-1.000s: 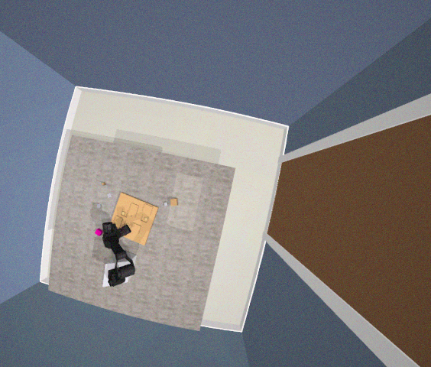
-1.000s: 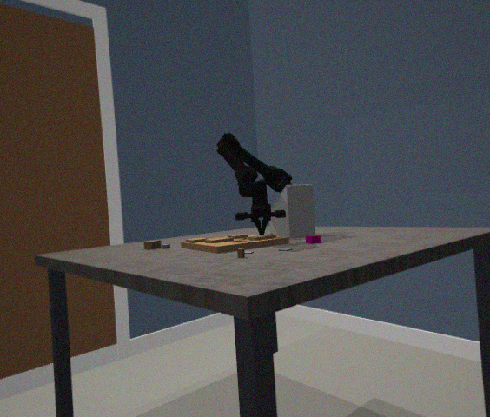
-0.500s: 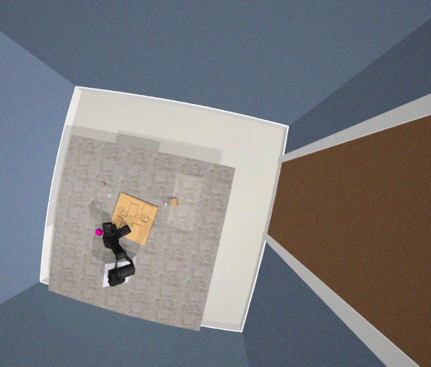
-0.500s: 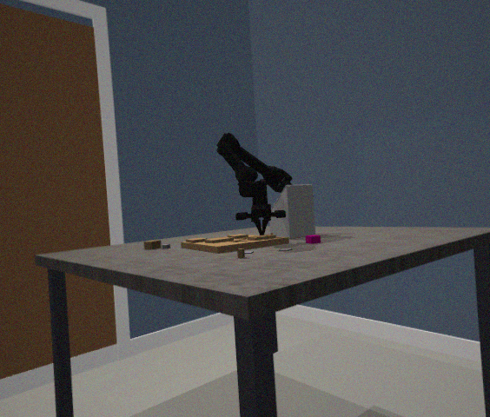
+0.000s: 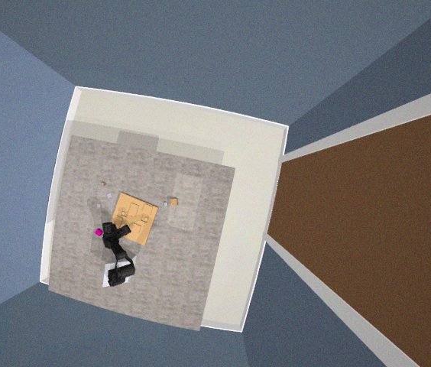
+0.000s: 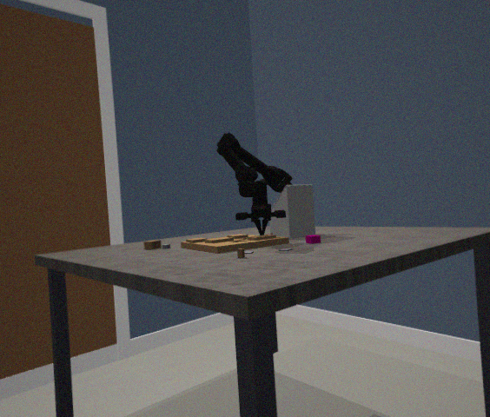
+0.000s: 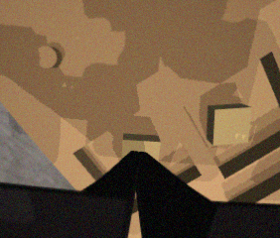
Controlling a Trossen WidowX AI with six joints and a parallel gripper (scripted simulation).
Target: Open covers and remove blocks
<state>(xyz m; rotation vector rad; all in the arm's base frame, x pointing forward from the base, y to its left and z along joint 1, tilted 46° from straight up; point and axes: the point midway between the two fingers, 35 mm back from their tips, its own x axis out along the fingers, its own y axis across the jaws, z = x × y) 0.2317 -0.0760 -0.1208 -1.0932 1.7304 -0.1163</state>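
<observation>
The wooden puzzle board [image 5: 124, 197] [image 6: 218, 248] lies flat on the table and fills most of the wrist view. My gripper [image 6: 261, 233] [image 7: 137, 159] is shut and empty, pointing down with its tips low over the board near the arm's side. In the wrist view a pale square recess [image 7: 231, 126] lies right of the tips; another pale square [image 7: 141, 146] is partly hidden behind them. Whether either holds a block I cannot tell. A round pin [image 7: 47, 57] stands at the upper left, and dark grooves [image 7: 256, 153] run at the right. Exact cover positions are unclear.
On the table are a magenta block [image 5: 98, 232] [image 6: 313, 239], a wooden block [image 5: 173, 202] [image 6: 152, 244], a small wooden piece [image 5: 103, 183] [image 6: 241, 253], a small grey piece [image 5: 165, 204] [image 6: 166, 246] and two pale flat pieces. A white block-like stand [image 6: 301, 210] is behind the arm.
</observation>
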